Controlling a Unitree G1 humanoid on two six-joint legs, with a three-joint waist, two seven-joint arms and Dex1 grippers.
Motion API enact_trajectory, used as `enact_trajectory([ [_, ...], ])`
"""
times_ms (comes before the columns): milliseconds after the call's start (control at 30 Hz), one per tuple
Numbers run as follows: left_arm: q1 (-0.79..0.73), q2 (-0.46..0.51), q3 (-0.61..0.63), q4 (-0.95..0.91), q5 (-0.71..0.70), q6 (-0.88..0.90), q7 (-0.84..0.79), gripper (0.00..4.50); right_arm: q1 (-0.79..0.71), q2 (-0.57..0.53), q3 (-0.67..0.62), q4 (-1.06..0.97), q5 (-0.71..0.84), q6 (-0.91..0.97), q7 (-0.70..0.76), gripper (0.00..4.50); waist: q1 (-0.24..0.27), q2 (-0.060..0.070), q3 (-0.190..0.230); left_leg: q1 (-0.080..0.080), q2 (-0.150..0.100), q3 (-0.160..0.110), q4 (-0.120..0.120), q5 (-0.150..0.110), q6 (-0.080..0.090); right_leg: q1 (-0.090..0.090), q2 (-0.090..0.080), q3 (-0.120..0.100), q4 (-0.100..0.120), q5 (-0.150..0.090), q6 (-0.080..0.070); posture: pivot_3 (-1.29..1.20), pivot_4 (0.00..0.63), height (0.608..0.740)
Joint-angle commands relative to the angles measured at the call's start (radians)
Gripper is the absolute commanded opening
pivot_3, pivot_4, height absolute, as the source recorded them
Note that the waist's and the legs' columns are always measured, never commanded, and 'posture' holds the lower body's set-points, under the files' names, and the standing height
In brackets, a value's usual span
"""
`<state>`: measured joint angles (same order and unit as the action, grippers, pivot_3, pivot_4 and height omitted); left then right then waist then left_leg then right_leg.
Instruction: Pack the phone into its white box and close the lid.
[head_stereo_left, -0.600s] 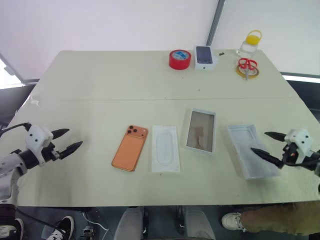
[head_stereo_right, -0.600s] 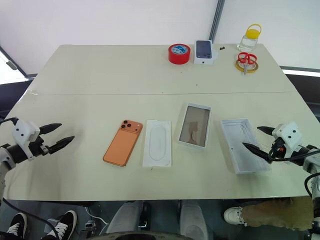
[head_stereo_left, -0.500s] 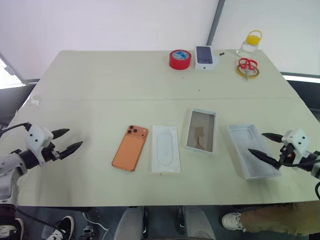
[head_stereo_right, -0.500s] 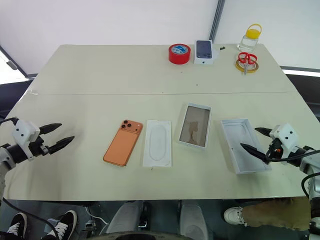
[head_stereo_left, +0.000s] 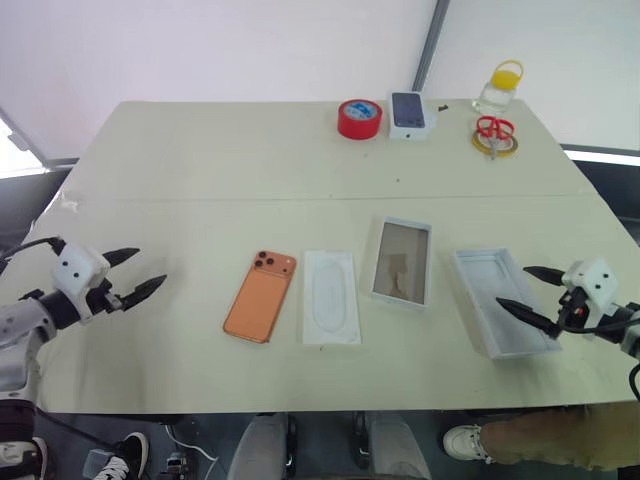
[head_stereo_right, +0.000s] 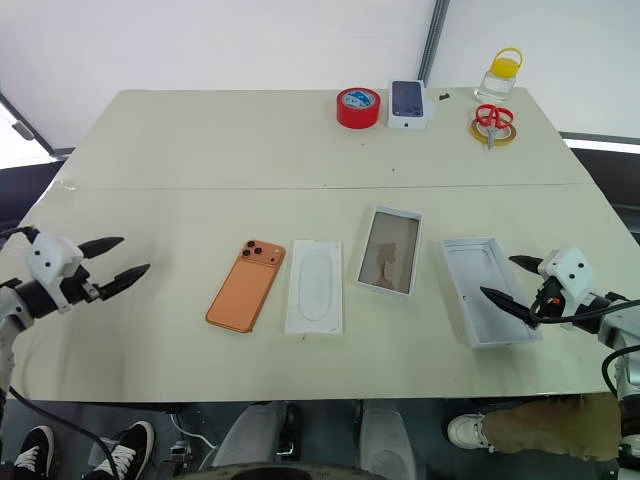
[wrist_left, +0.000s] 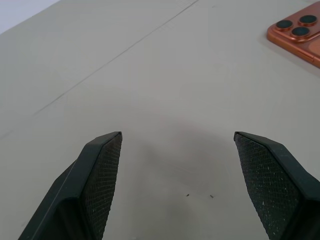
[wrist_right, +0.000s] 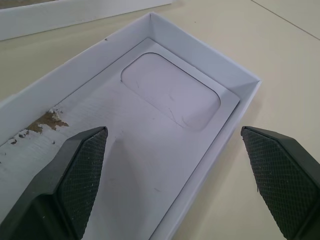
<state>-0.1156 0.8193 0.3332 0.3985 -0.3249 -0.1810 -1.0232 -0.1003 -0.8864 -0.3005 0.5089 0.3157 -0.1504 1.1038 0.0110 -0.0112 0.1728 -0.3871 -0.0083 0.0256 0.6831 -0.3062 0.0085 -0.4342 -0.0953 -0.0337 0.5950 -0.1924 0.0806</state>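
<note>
Phone (head_stereo_left: 260, 296) beside card (head_stereo_left: 331, 297), unobstructed.

I'm seeing the phone (head_stereo_left: 260, 296) lying flat on its face, orange back up, its three-lens cluster at the far corner, nothing touching it. The white box (head_stereo_left: 402, 262) is sitting well to its right, open, its brownish-grey floor showing inside the thin rim. The lid (head_stereo_left: 503, 315) is lying further right again, upturned, its white inside facing up, apart from the box.
</note>
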Motion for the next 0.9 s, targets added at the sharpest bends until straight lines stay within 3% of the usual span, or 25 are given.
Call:
enact_trajectory([
  [33,-0.010,0.004,0.017,-0.015,-0.011,-0.025,-0.003,3.75,0.000,-0.010,-0.015,-0.038,0.001,-0.001,-0.005,4.46,0.000,0.000,0.000,0.000,0.000,0.000,0.000,0.000,0.000,0.000,0.000,0.000,0.000,0.000,0.000,0.00,0.150,0.740],
  [267,-0.002,-0.012,0.004,-0.051,0.001,-0.073,-0.004,3.75,-0.013,-0.007,-0.005,-0.043,-0.006,0.004,-0.009,4.46,0.001,0.000,0.000,0.000,0.000,0.000,0.000,0.000,0.000,0.000,0.000,0.000,0.000,0.000,0.000,0.00,0.150,0.740],
  [533,0.024,-0.028,-0.034,-0.186,0.059,0.040,0.092,3.75,-0.031,-0.005,0.024,-0.139,0.006,0.047,0.008,4.46,0.000,0.000,0.000,0.001,0.000,0.000,0.000,0.000,0.000,0.001,0.000,0.000,0.000,0.002,0.003,0.00,0.150,0.740],
  [600,0.032,-0.009,-0.066,-0.246,0.032,0.155,0.065,3.75,-0.024,0.002,0.036,-0.219,0.014,0.072,0.008,4.46,0.000,0.000,0.000,0.001,0.000,0.000,0.000,0.000,0.000,0.001,0.001,0.000,0.001,0.002,0.003,0.00,0.150,0.740],
  [667,0.022,0.010,-0.109,-0.337,-0.045,0.425,0.055,3.75,-0.009,0.005,0.063,-0.338,0.017,0.104,0.007,4.46,0.000,0.000,0.000,0.001,0.000,0.000,0.000,0.000,0.000,0.001,0.001,0.000,0.001,0.002,0.003,0.00,0.150,0.740],
  [767,-0.004,0.007,-0.131,-0.495,-0.172,0.675,0.071,3.75,0.007,0.002,0.095,-0.461,0.019,0.151,0.007,4.46,0.002,0.000,0.000,0.001,0.000,0.000,0.000,0.000,0.000,0.001,0.001,0.001,0.001,0.002,0.004,0.00,0.150,0.740],
  [900,-0.079,-0.044,-0.172,-0.616,-0.293,0.951,0.155,3.75,-0.011,-0.005,0.141,-0.552,0.013,0.184,0.020,4.46,0.003,-0.001,0.000,0.001,0.000,-0.001,0.002,0.000,0.000,0.002,0.001,0.000,0.001,0.002,0.004,0.00,0.150,0.740],
])
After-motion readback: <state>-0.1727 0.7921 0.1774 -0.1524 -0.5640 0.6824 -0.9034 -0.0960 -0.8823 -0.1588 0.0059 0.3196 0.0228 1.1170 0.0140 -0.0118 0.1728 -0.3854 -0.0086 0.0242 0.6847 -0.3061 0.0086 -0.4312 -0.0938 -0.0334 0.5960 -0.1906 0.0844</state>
